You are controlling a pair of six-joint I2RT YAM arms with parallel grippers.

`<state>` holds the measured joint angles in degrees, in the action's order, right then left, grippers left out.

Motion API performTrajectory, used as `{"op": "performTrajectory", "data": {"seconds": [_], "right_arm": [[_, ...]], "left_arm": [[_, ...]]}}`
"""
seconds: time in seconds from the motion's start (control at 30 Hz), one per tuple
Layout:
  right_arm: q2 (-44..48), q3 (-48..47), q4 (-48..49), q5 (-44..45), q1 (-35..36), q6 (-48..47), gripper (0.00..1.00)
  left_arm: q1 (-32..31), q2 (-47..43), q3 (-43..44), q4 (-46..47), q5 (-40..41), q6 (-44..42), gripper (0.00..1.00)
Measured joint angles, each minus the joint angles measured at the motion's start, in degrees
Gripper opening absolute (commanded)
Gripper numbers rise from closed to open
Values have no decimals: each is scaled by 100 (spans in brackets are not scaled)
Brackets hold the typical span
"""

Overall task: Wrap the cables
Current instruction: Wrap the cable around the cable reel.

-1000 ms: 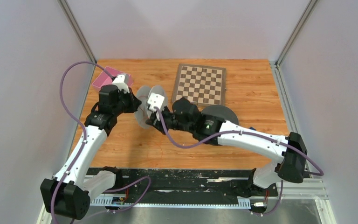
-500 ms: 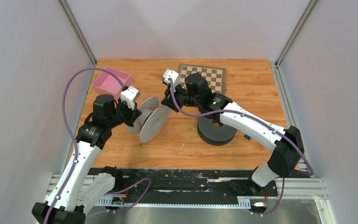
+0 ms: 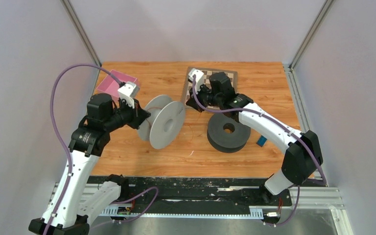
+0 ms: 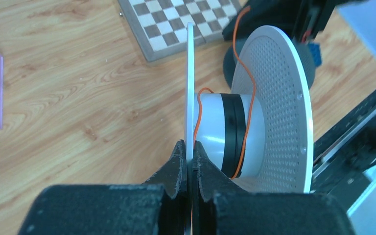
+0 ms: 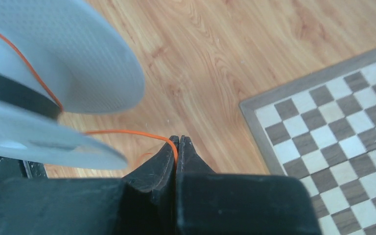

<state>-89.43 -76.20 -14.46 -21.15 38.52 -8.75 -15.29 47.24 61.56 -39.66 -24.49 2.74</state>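
Open worktop (image 3: 142, 156) lies near of the grey spool (image 3: 169, 125). The left pincer (image 4: 189, 149) clamps its flange rim; the right pincer (image 5: 178, 142), beside the chessboard (image 5: 333, 137), pinches the orange cable (image 5: 127, 132).

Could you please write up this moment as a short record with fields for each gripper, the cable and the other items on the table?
Left gripper: shut on one flange of the grey spool, flanges upright
Right gripper: shut on the orange cable
Cable path: from the pinch to the spool hub, a turn or so around it
Also present: black spool lying flat, chessboard, pink box
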Motion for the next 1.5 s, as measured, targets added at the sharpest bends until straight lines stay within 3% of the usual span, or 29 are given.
{"op": "performTrajectory", "data": {"seconds": [0.33,0.57,0.77,1.0,1.5], "right_arm": [[737,1582,688,-1419,-328,210,4],[1064,2686,2483,-2378,-229,835,5],[651,3051,3718,-2374,315,1241,5],[-125,3060,4653,-2092,708,1429,5],[-549,3464,5014,-1408,1733,1582,3]], "left_arm": [[44,-155,249,813,492,2568,0],[72,-579,94,1521,1062,3921,0],[76,-857,-337,1987,1351,4771,0],[142,-931,-505,2090,1711,5141,0],[103,-990,-505,2079,2813,5222,0]]}}
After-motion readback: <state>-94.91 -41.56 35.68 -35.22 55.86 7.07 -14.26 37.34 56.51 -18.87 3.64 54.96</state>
